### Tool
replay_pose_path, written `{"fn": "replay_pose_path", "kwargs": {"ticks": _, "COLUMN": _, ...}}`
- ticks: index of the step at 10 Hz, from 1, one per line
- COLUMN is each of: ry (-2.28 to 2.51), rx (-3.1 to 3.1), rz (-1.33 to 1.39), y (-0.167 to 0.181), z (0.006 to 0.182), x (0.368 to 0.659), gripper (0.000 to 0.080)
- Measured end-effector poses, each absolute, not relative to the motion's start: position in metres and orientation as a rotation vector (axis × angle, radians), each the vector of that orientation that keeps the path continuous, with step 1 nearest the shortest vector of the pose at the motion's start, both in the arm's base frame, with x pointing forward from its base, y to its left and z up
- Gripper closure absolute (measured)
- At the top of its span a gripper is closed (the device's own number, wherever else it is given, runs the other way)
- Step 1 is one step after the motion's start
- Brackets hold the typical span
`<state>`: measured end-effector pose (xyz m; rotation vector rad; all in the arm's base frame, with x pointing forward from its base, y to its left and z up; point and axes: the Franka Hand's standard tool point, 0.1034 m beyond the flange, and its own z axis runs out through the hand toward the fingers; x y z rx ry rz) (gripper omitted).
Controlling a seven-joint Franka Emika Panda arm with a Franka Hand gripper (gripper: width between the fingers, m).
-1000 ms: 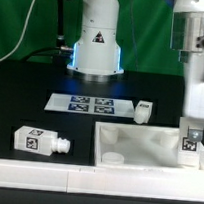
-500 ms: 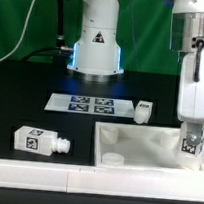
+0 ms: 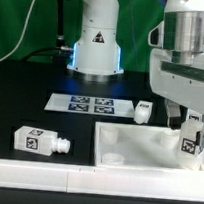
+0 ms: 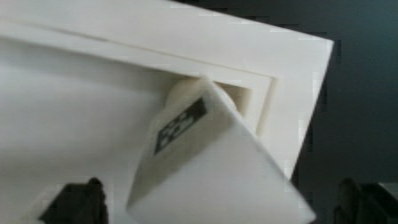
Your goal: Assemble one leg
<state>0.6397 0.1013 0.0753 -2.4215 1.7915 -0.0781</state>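
One leg [image 3: 191,137] stood upright in the near right corner of the white tray [image 3: 136,148], under the gripper [image 3: 192,119]; whether its fingers gripped it, I cannot tell. Two more legs [image 3: 39,140] [image 3: 142,112] lay on the table [image 3: 29,109], beside the marker board [image 3: 87,105].

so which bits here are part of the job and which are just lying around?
In the job:
- leg standing at the corner of the tabletop, under the end effector

Lying about:
- leg on its side, exterior view's left
- small leg behind the tabletop
- marker board
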Motion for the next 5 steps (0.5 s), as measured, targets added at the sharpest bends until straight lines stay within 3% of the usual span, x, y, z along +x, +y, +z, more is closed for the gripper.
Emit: {"fn": "replay_pose_path", "kwargs": {"ticks": 5, "ry": 0.987, "rx": -2.885, "rz": -0.113, "y": 0.085, "z": 0.075, "x": 0.641, "gripper": 0.0151}}
